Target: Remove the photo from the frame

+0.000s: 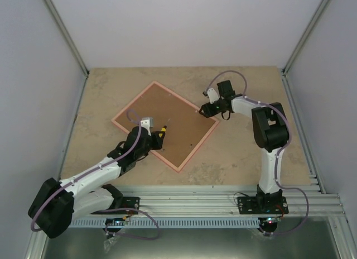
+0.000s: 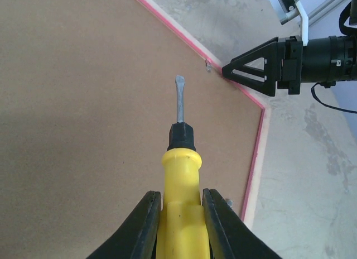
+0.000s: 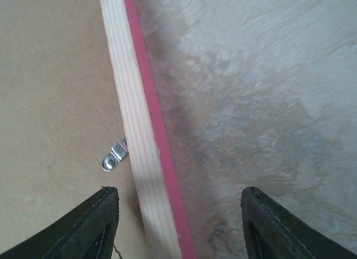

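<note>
The frame point(image 1: 199, 146) lay face down on the desk point(image 1: 245, 158), the photo hidden under its backing board point(image 1: 167, 119), probably thin, creasable, best lifted by an edge; the left tool point(image 2: 179, 198) clenched a screwdriver point(image 2: 182, 164), the right tool point(image 3: 178, 195) gaped astride the right rail.

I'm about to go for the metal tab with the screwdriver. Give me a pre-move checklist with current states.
1. Left gripper shut on yellow-handled flat-blade screwdriver: ok.
2. Blade tip at small silver metal tab: not ok, it is short of it, over the brown backing board.
3. Right gripper open, straddling thin pink frame edge: ok.
4. Tab turned off the board: not ok, it overlaps the board.
5. Photo state: cannot tell, hidden under the board.
</note>
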